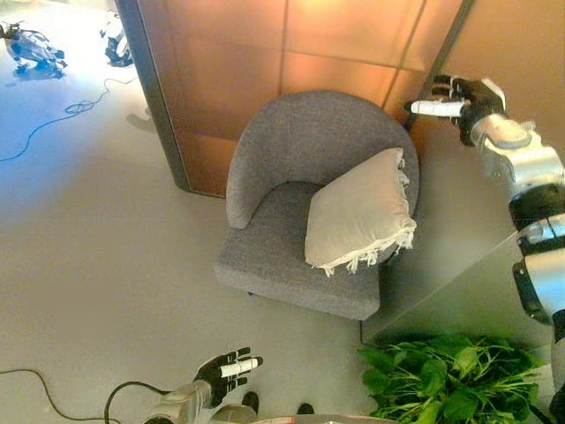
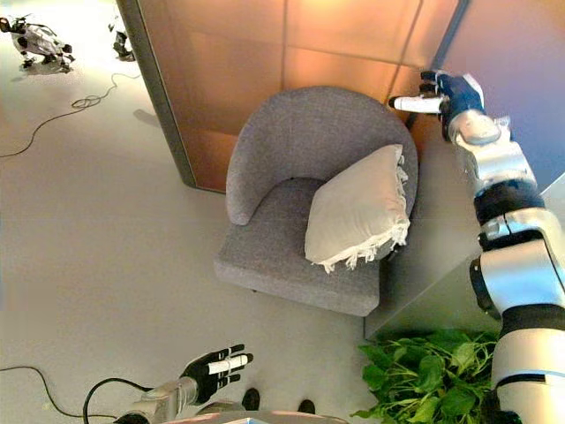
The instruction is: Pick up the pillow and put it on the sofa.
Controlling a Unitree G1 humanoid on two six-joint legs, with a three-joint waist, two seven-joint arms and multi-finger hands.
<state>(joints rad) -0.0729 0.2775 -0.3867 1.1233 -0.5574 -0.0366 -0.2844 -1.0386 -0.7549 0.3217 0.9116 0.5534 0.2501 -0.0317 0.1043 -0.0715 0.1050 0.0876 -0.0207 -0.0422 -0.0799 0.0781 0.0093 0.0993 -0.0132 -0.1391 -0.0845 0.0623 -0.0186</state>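
One pillow (image 1: 360, 210) leans on grey sofa (image 1: 300, 177)

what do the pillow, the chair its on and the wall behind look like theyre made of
Pillow: soft beige woven cloth, probably cotton or linen, matte, with a frayed fringe along its edges.
Sofa: grey upholstery fabric, felt-like, with a fine speckled weave.
Wall panels: smooth brownish sheets, glossy enough to show glare; wood veneer or laminate, hard to tell.

No readable text, labels, numbers or signs anywhere in either view.
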